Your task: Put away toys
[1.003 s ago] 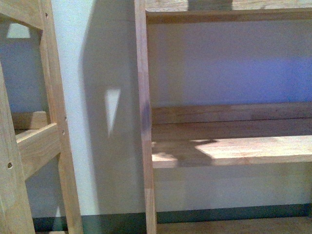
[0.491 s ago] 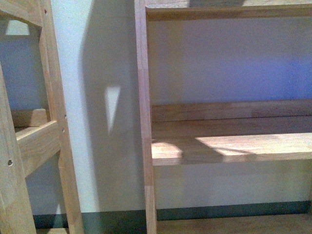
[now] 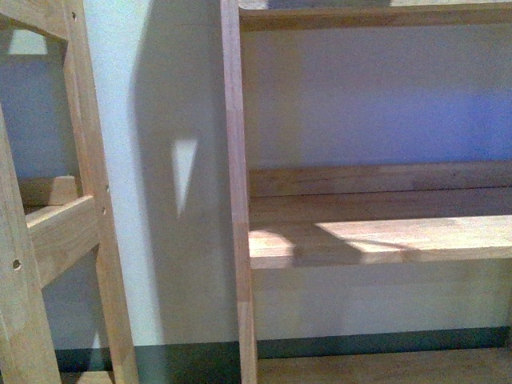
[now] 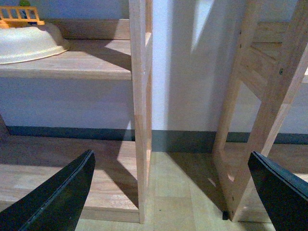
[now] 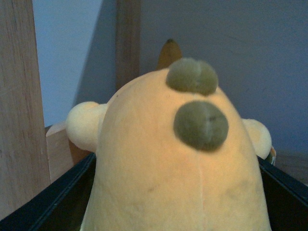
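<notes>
The plush animal (image 5: 168,163) fills the right wrist view: a soft orange-yellow rounded body with two dark olive-brown patches and small pale limbs sticking out at both sides. My right gripper (image 5: 175,202) is shut on it, its black fingers (image 5: 53,202) pressed against both flanks. In the left wrist view my left gripper (image 4: 168,192) is open, its two black fingers (image 4: 62,192) far apart with only floor and shelf wood between them. Neither gripper nor the toy shows in the front view.
A wooden shelf unit (image 3: 376,232) with a sunlit board faces me, its upright post (image 3: 236,200) near the middle. A second wooden frame (image 3: 56,232) stands at the left. A cream bowl (image 4: 29,43) sits on a shelf in the left wrist view.
The front view has shifted slightly: the shelf board and upper shelf sit a little higher in frame. The shadow on the sunlit board has changed shape.
</notes>
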### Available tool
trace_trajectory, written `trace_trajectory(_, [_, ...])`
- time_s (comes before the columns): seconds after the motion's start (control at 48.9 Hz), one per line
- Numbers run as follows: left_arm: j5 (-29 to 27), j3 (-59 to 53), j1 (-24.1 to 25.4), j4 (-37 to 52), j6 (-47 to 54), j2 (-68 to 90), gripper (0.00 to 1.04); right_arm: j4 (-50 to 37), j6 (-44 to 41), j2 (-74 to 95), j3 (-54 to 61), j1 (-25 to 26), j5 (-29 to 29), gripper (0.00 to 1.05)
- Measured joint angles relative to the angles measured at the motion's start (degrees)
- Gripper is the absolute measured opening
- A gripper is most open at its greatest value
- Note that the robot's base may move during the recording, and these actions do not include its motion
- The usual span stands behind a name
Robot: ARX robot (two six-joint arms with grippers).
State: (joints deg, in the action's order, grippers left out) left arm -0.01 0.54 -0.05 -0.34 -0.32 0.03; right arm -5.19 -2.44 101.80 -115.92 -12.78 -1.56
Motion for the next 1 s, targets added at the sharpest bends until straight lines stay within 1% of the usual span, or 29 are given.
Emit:
trace_trajectory(0.061, [0.0,0.0,0.0,0.0,0.0,0.0,0.99,-1.36,0.04,-1.38,1.75,0.31,-0.15,1.05])
trace_trajectory(0.164, [0.0,0.0,0.0,0.0,0.0,0.0,0.99,-3.83,-0.04,-5.4,5.97,1.11,-0.46,1.04])
trace_trajectory(0.348, [0.0,0.0,0.0,0.0,0.0,0.0,0.99,-6.08,0.22,-10.47,10.82,1.97,-0.63,1.04])
trace_trajectory(0.471, [0.0,0.0,0.0,0.0,0.0,0.0,0.99,-7.58,0.63,-15.41,16.13,2.56,-0.63,1.04])
trace_trajectory(0.594, [0.0,0.0,0.0,0.0,0.0,0.0,0.99,-7.93,1.16,-19.45,20.87,3.1,0.46,1.04])
trace_trajectory(0.819, [0.0,0.0,0.0,0.0,0.0,0.0,0.99,-9.51,2.71,-35.54,40.22,5.79,2.6,1.04])
trace_trajectory(1.003, [0.0,0.0,0.0,0.0,0.0,0.0,0.99,-10.27,5.01,-45.59,52.09,8.92,2.19,1.04])
